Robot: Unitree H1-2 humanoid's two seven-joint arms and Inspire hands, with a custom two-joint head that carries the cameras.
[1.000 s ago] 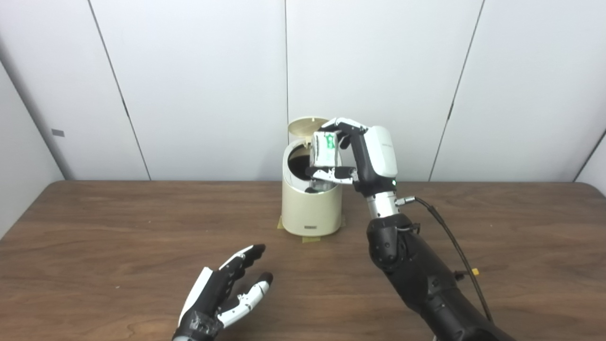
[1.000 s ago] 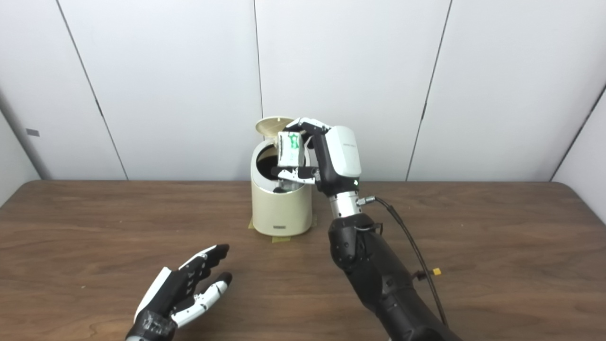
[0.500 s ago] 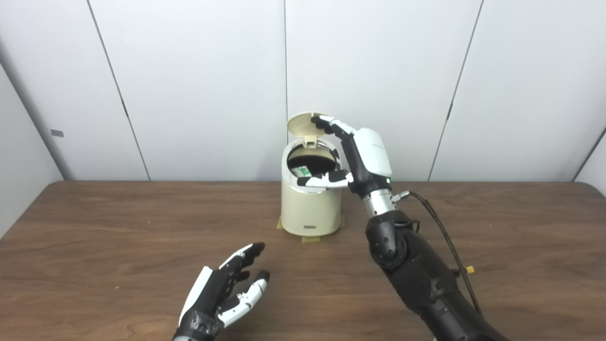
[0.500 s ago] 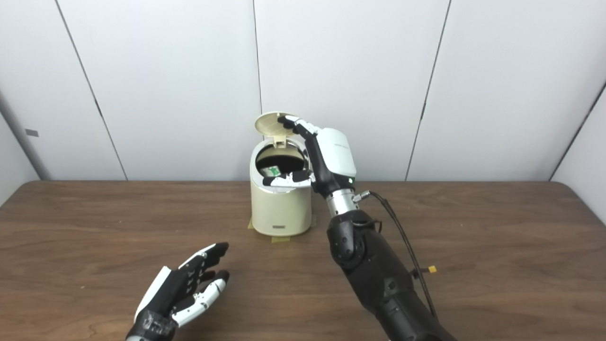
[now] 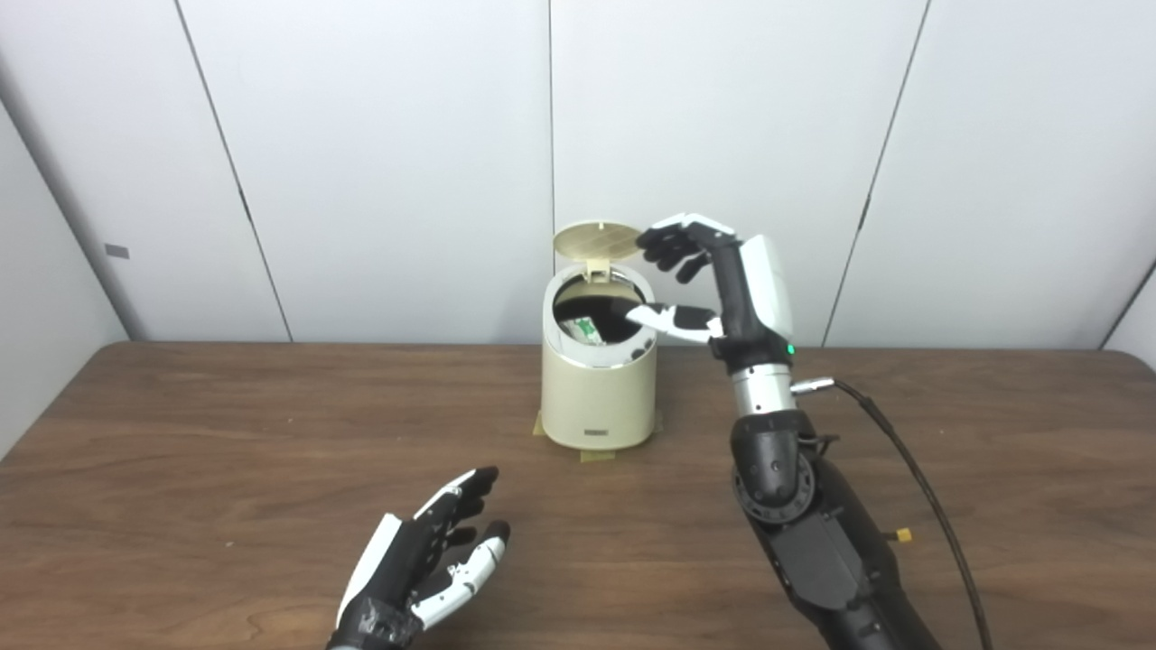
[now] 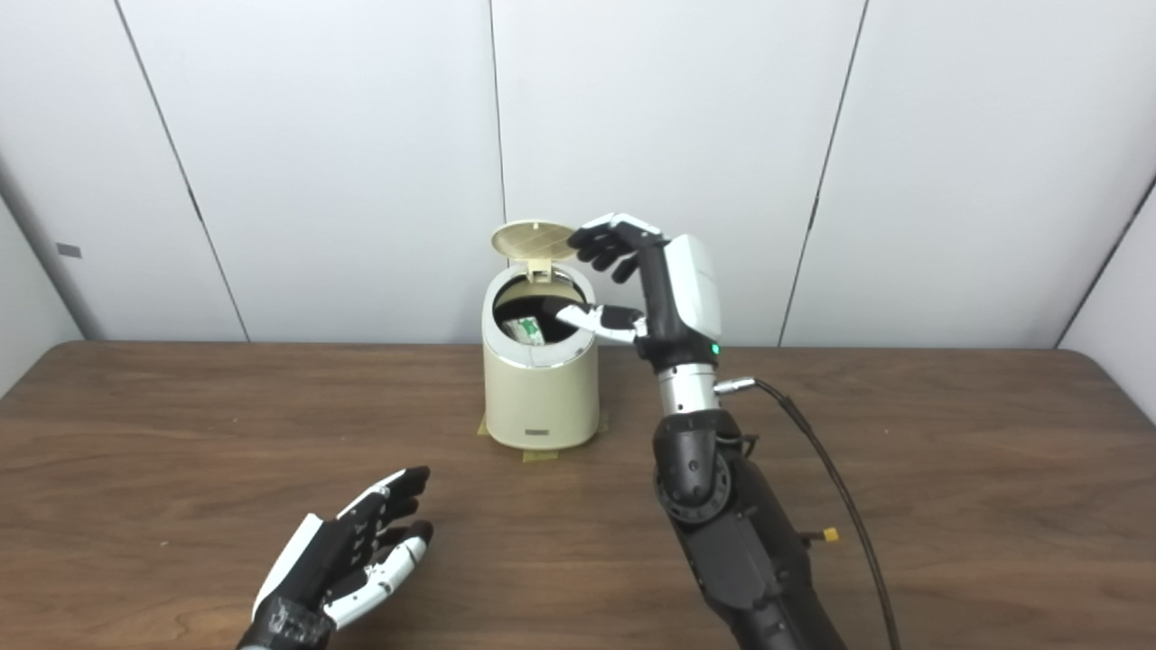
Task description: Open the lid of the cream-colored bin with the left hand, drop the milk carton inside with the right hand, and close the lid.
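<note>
The cream-colored bin (image 5: 599,393) stands at the back middle of the table, its round lid (image 5: 598,241) tipped up and open. A green-and-white milk carton (image 5: 586,329) lies inside the bin's dark mouth. My right hand (image 5: 713,280) hovers open at the bin's upper right, fingers curled near the lid's edge and thumb reaching over the rim, holding nothing. My left hand (image 5: 424,564) rests open, palm facing inward, low over the table's front, well apart from the bin.
The bin sits on tape marks (image 5: 596,454) on the brown wooden table (image 5: 226,451). White wall panels rise just behind the table. A black cable (image 5: 912,478) trails from my right forearm over the table's right side.
My right hand let go of the milk carton, which dropped into the bin. The hand then drew back to the right and rose beside the lid. The left hand barely moved.
</note>
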